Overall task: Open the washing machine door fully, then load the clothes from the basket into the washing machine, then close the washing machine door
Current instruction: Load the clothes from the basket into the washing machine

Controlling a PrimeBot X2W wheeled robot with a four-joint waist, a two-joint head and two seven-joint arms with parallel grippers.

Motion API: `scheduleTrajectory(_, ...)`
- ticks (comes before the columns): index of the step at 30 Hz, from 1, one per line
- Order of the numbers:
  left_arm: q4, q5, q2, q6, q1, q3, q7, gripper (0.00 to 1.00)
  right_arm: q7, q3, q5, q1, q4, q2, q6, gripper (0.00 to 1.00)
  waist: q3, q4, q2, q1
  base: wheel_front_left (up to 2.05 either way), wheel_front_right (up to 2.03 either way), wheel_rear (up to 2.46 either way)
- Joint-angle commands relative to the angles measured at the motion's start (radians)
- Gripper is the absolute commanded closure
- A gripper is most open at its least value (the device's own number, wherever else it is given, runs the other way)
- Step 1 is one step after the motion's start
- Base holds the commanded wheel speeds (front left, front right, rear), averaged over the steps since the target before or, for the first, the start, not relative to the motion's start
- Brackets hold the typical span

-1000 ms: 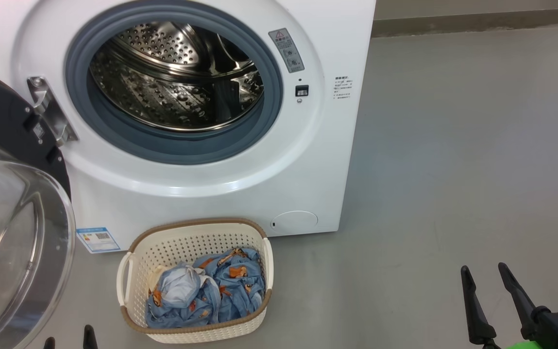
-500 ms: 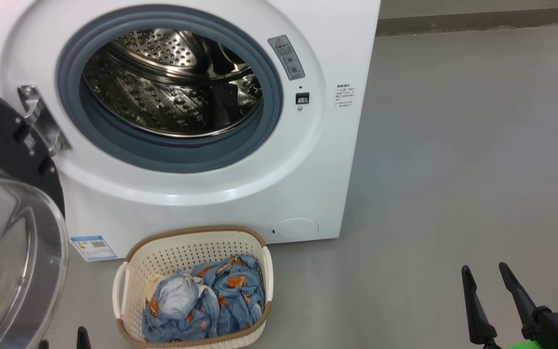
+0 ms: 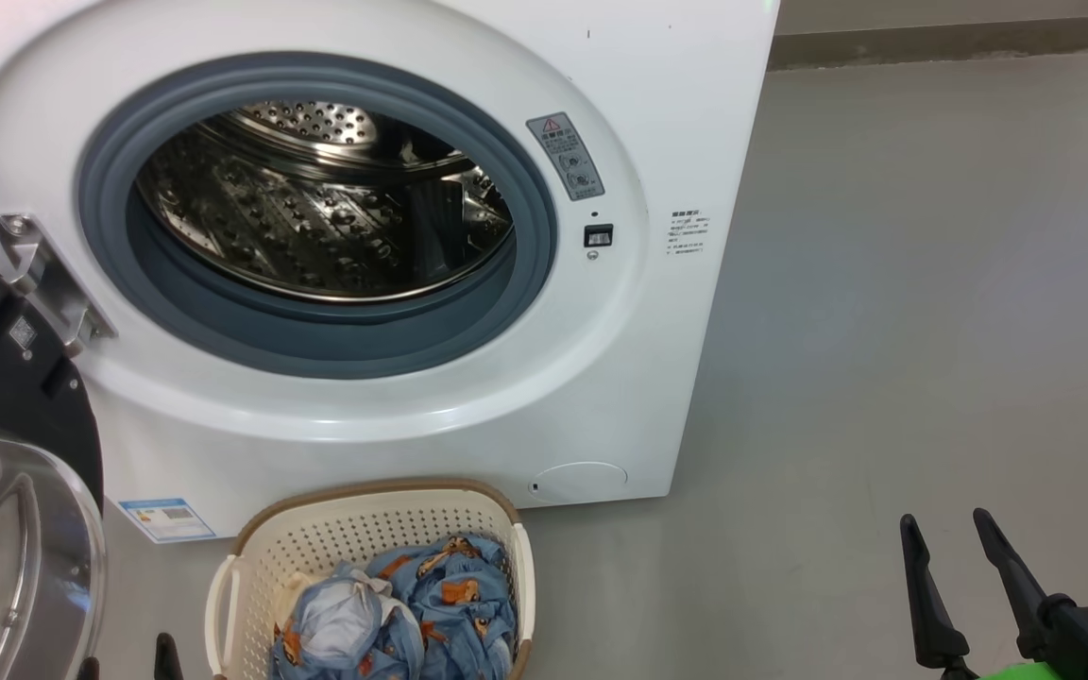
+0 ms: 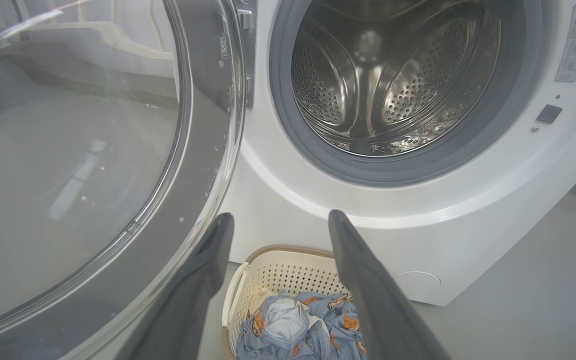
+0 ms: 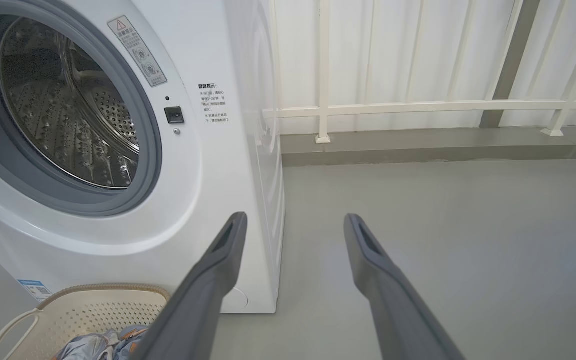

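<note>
In the head view, the washing machine door (image 3: 6, 378) is swung out to the left of the washing machine (image 3: 657, 142), and the clothes (image 3: 412, 614) lie bunched in the basket (image 3: 365, 538) on the floor (image 3: 884, 331) just below the opening. The left gripper (image 3: 126, 661) shows as two tips between door and basket; the right gripper (image 3: 943, 519) hangs spread wide and empty, well apart from the basket. In the left wrist view, the left gripper's fingers are wide with nothing between them, and the door's glass bowl sits close beside one finger, so a reach down to the clothes could likely knock the door and swing it inward. The light basket may also drag along if fabric catches its rim. A garment dropped short of the drum (image 4: 368, 75) could drape over the grey rubber ring (image 4: 418, 170) and get pinched at closing. In the right wrist view, the machine's front corner is near the open fingers, so a sweep across toward the basket risks clipping it
</note>
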Motion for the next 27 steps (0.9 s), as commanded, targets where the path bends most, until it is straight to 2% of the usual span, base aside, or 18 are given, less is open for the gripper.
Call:
scheduleTrajectory(1, -0.027, 0.003, 0.005, 0.004, -0.028, 0.027, -0.009, 0.0, -0.012, 0.027, 0.004, -0.026, -0.024, -0.014, 0.001, 0.0, 0.003, 0.0, 0.0, 0.0, 0.0, 0.0, 0.0)
scheduleTrajectory(15, -0.045, 0.008, 0.005, -0.012, -0.052, 0.018, -0.009, 0.0, -0.012, 0.035, 0.017, -0.053, -0.027, -0.014, 0.001, 0.0, 0.058, -0.029, 0.0, 0.0, 0.0, 0.0, 0.0)
scheduleTrajectory(22, -0.01, -0.003, 0.005, -0.027, -0.107, -0.025, -0.009, 0.0, -0.012, 0.051, 0.038, -0.088, -0.029, -0.014, 0.001, 0.0, 0.144, -0.074, 0.0, 0.0, 0.0, 0.0, 0.0)
scheduleTrajectory(27, 0.066, -0.012, 0.005, -0.035, -0.182, -0.058, -0.009, 0.0, -0.012, 0.068, 0.063, -0.13, -0.03, -0.014, 0.001, 0.0, 0.233, -0.118, 0.0, 0.0, 0.0, 0.0, 0.0)
